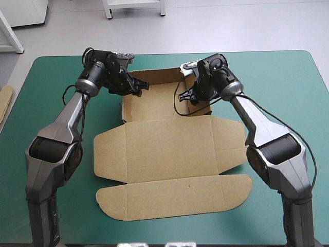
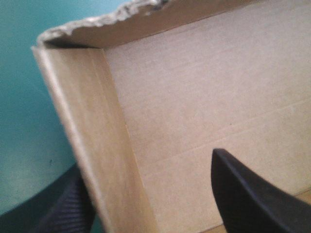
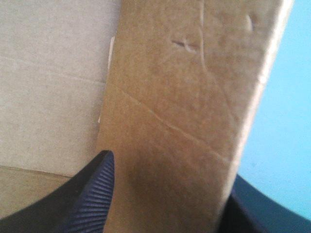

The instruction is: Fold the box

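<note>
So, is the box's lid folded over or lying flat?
Lying flat. The lid is spread out on the teal-green cover; only the walls at the far end stand raised.

Bare teal-green cover point(image 1: 288, 87) open on either side of the box point(image 1: 169, 149) and beyond it, flat lid point(image 1: 175, 193) low toward the near edge, raised side walls point(image 2: 92, 145) blocking, left gripper point(image 1: 138, 87) and right gripper point(image 1: 187, 98) astride them, floor point(image 1: 159, 103) between mostly bare
</note>
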You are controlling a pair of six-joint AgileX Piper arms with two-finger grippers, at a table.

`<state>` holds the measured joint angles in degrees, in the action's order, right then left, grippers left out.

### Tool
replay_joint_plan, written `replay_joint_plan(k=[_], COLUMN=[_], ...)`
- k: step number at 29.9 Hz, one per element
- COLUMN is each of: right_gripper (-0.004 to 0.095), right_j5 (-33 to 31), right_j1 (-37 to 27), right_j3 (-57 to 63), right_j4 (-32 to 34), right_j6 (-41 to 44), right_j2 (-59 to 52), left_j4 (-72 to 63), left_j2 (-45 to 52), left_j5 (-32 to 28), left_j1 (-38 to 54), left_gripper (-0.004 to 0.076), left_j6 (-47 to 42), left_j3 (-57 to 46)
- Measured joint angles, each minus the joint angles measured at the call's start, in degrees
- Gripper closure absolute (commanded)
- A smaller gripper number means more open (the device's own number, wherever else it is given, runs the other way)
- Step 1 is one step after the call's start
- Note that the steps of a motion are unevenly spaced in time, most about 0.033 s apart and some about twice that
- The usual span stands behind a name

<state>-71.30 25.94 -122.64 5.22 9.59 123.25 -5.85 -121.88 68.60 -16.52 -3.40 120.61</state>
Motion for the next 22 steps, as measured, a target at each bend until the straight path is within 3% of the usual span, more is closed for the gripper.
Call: replay_joint_plan(k=[22], right_gripper=[0.0403], right_j5=[0.1], right_j1=[0.1], right_j3=[-0.1], right_j4=[3.2], right_j6=[0.0], right_j2=[-2.4], left_j4=[3.1], left_j2=[0.7], left_j5=[-2.4], left_j1=[-0.2], left_gripper=[0.0244], left_j6=[1.3], left_j3=[0.9])
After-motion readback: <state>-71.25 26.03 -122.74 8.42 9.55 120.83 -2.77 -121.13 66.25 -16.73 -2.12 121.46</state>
